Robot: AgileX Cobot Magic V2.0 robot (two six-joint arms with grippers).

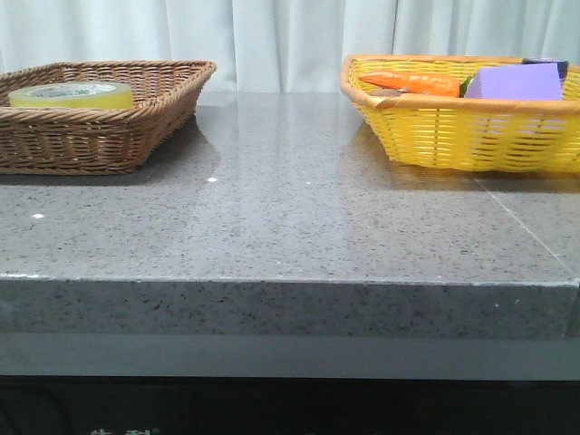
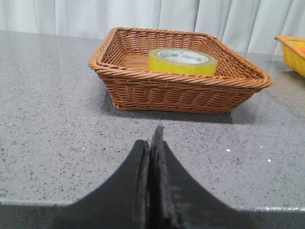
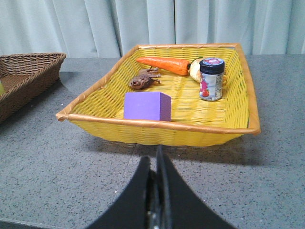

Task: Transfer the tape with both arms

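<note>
The yellow tape roll (image 1: 72, 94) with a white, green-lettered core lies flat in the brown wicker basket (image 1: 136, 118) at the table's far left. It also shows in the left wrist view (image 2: 183, 61), inside that basket (image 2: 143, 90). My left gripper (image 2: 152, 143) is shut and empty, low over the table in front of the basket, well short of it. My right gripper (image 3: 156, 160) is shut and empty, in front of the yellow basket (image 3: 143, 129). Neither arm shows in the front view.
The yellow basket (image 1: 435, 127) at the far right holds a purple block (image 3: 147, 106), a carrot (image 3: 162, 65), a small jar with a dark lid (image 3: 211, 78), a brown figure (image 3: 143, 78) and a pale round thing. Grey speckled table (image 1: 290, 217) lies between the baskets.
</note>
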